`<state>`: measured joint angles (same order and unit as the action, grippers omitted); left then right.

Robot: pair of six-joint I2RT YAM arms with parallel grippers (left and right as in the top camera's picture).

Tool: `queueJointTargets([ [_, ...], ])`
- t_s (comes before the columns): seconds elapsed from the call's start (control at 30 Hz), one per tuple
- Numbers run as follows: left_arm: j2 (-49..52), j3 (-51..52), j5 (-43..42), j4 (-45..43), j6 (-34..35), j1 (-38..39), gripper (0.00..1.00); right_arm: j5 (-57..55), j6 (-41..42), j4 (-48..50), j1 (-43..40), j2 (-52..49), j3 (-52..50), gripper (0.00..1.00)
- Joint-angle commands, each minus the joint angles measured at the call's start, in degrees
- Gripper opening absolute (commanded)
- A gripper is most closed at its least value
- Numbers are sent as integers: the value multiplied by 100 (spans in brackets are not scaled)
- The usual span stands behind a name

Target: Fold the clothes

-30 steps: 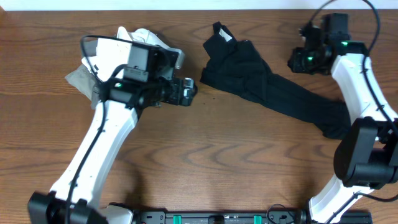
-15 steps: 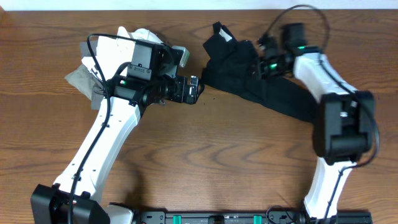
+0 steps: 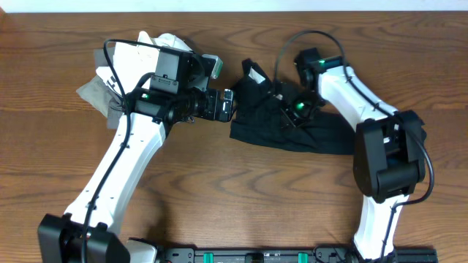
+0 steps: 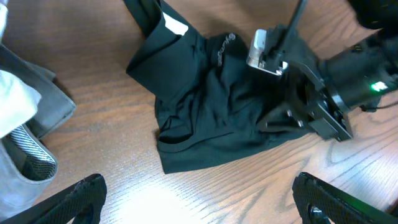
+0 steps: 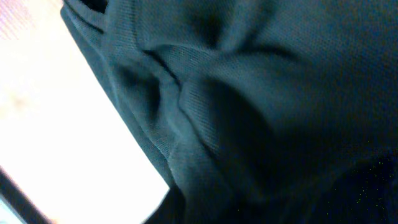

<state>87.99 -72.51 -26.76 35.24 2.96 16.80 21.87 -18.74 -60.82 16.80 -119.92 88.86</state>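
The bench (image 3: 241, 212) carries the black T-shirt (image 3: 267, 128) as a rumpled, partly doubled heap, directly under the right tool (image 3: 287, 115) and just ahead of the left tool (image 3: 228, 106). It looks gathered but not yet a neat fold, so flattening and more folds seem to remain. The white and grey garments (image 3: 99, 88) sit piled behind the left tool, under its arm. A second ago the shirt trailed out as a long strip to the right; the right tool has since swung in to mid-bench, and the strip still trails out under its arm. The left tool gapes wide and empty. Whether the right tool pinches cloth I cannot tell.
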Motion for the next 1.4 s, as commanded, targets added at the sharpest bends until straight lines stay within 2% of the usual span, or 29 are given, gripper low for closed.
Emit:
queueJointTargets([
  [0.0, 448, -118, 44, -22, -79, 48, 97, -776, 297, 98, 61, 175, 17, 41],
  [0.17, 1215, -118, 42, -339, -76, 168, 97, -1091, 1115, 367, -177, 219, 17, 48],
  [0.27, 1578, -118, 39, -699, -72, 262, 97, -1093, 1567, 474, -431, 295, 17, 49],
  [0.37, 1919, -118, 42, -1252, -72, 356, 92, -1088, 1930, 514, -787, 400, 17, 49],
  [0.5, 2297, -118, 164, -1808, -31, 435, 84, -1086, 2225, 481, -1209, 455, 17, 47],
  [0.6, 2542, -118, 435, -2041, 76, 452, 82, -1084, 2455, 435, -1499, 457, 17, 44],
  [0.73, 2870, -118, 544, -2411, 208, 450, 79, -789, 2472, 472, -1873, 457, 17, 44],
  [0.83, 2975, -118, 542, -2730, 330, 450, 74, -789, 2476, 444, -2094, 457, 17, 44],
  [0.9, 2992, -118, 540, -2946, 551, 450, 67, -791, 2476, 402, -2203, 457, 17, 44],
  [1.03, 2964, -127, 374, -3171, 970, 450, 37, -791, 2562, 382, -2389, 457, 17, 44],
  [1.13, 2828, -131, 140, -3147, 988, 450, 13, -793, 2726, 382, -2568, 457, 17, 44],
  [1.17, 2734, -131, 127, -3119, 986, 450, 8, -793, 2774, 382, -2640, 455, 17, 44],
  [1.27, 2306, -131, 131, -3003, 979, 450, 6, -791, 2903, 352, -2944, 452, 15, 41],
  [1.37, 1746, -131, 271, -2806, 918, 450, 6, -793, 2907, 295, -3276, 452, 15, 48],
])
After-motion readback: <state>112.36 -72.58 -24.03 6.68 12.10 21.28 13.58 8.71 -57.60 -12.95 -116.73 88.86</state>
